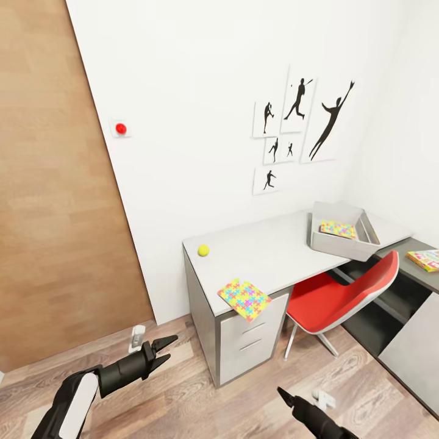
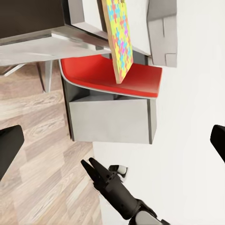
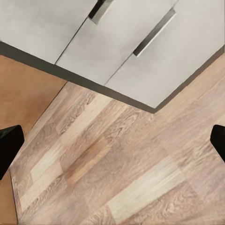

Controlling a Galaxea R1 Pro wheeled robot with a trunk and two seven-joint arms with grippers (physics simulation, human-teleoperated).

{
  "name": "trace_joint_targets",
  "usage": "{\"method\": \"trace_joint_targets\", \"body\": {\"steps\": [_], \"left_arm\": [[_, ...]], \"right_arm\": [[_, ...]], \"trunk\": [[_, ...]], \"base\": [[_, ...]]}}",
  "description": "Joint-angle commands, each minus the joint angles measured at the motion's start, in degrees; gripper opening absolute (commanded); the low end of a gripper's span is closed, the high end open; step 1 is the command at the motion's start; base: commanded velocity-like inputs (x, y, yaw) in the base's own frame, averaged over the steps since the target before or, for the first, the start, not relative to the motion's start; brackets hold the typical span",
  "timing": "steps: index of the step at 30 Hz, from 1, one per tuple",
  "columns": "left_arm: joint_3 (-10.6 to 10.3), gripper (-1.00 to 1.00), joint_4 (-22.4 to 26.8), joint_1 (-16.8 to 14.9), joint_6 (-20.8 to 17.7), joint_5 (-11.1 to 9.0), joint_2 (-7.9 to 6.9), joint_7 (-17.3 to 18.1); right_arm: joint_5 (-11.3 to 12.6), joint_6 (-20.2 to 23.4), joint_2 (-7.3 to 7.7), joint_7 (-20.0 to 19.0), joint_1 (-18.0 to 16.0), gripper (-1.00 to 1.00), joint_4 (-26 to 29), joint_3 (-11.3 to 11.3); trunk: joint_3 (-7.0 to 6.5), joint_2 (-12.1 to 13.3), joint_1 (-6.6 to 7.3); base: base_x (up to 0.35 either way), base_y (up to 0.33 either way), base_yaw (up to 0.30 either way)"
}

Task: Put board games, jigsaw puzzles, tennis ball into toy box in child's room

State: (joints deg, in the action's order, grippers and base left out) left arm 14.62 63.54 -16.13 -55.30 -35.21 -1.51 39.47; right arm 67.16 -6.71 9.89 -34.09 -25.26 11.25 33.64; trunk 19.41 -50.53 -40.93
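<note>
The light grey open-topped toy box [image 1: 341,235] with sloping sides stands on the long pale grey-white surface [image 1: 274,253] and serves as the landmark here: one thin multicoloured jigsaw puzzle square [image 1: 337,229] already lies inside it. A second thin jigsaw-patterned square [image 1: 244,299] lies well away from the toy box at the surface's near edge, one corner overhanging the drawers; in the left wrist view it shows as a thin stiff sheet [image 2: 119,40]. The small yellow-green tennis ball [image 1: 203,250] sits far from the toy box, near the surface's far end. A flat game box with a yellow-green and red cover [image 1: 426,259] rests just beyond the toy box on the lower dark-grey top. The left gripper [image 1: 169,349] hangs low over the wood floor with its fingers spread and empty; the right gripper [image 1: 285,395] is also low and holds nothing, its fingers apparently apart in the wrist view. The overhanging puzzle looks light, rigid and slippery; pinching its protruding corner seems easiest. The ball will likely roll if nudged.
</note>
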Motion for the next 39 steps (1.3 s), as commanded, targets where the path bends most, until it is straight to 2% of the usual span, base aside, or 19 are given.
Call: {"method": "trace_joint_targets", "body": {"steps": [1, 3, 10, 18, 22, 25, 30, 31, 35, 39], "left_arm": [[0.09, 1.0, 0.0, -0.04, -0.25, 0.14, 0.01, 0.26], [0.09, 1.0, 0.0, -0.04, -0.25, 0.14, 0.01, 0.26], [0.08, 1.0, 0.0, -0.04, -0.25, 0.14, 0.01, 0.26], [0.09, 1.0, 0.0, -0.04, -0.25, 0.19, 0.01, 0.27], [0.07, 1.0, 0.0, -0.04, -0.23, 0.22, 0.01, 0.36], [0.06, 1.0, 0.0, -0.04, -0.22, 0.22, 0.01, 0.39], [0.06, 1.0, 0.0, -0.04, -0.18, 0.23, 0.01, 0.42], [0.08, 1.0, 0.0, -0.04, -0.19, 0.23, 0.01, 0.44], [0.08, 1.0, 0.0, -0.04, -0.19, 0.17, 0.01, 0.49], [0.07, 1.0, 0.0, -0.04, -0.17, 0.17, 0.08, 0.45]], "right_arm": [[0.32, -0.31, 0.59, -2.82, -0.03, 1.0, 0.11, 0.53], [0.21, -0.31, 1.19, -7.23, 0.07, 1.0, 0.07, 0.55], [0.1, -0.32, 2.15, -17.8, 0.88, 1.0, 0.17, 0.55], [0.03, -0.33, 2.46, -25.46, 1.06, 1.0, 1.15, 0.58], [0.0, 0.24, 2.63, -28.84, 1.09, 1.0, 5.6, 0.53], [0.04, 0.86, 3.27, -29.37, 1.06, 1.0, 10.24, 0.43], [0.08, 4.64, 5.66, -26.9, 1.02, 1.0, 22.64, 0.18], [0.18, 6.28, 6.58, -24.35, 1.01, 1.0, 27.04, -0.27], [0.19, 8.87, 8.32, -17.99, 1.05, 1.0, 36.07, -2.63], [0.03, 11.01, 9.57, -5.6, 1.08, 1.0, 48.7, -7.61]], "trunk": [[0.25, -0.47, -0.23], [0.61, -1.27, -0.67], [1.87, -4.08, -2.21], [3.31, -7.29, -3.97], [4.02, -8.89, -4.84], [4.56, -10.09, -5.5], [5.46, -12.1, -6.6], [5.64, -12.5, -6.82], [6.36, -14.1, -7.7], [7.08, -15.71, -8.58]], "base": [[0.0, 0.0, 0.0], [0.0, 0.0, 0.0], [0.0, 0.0, 0.0], [0.0, 0.0, 0.0], [0.0, 0.0, 0.0], [0.0, 0.0, 0.0], [0.0, 0.0, 0.0], [0.0, 0.0, 0.0], [0.0, 0.0, 0.0], [0.0, 0.0, 0.0]]}}
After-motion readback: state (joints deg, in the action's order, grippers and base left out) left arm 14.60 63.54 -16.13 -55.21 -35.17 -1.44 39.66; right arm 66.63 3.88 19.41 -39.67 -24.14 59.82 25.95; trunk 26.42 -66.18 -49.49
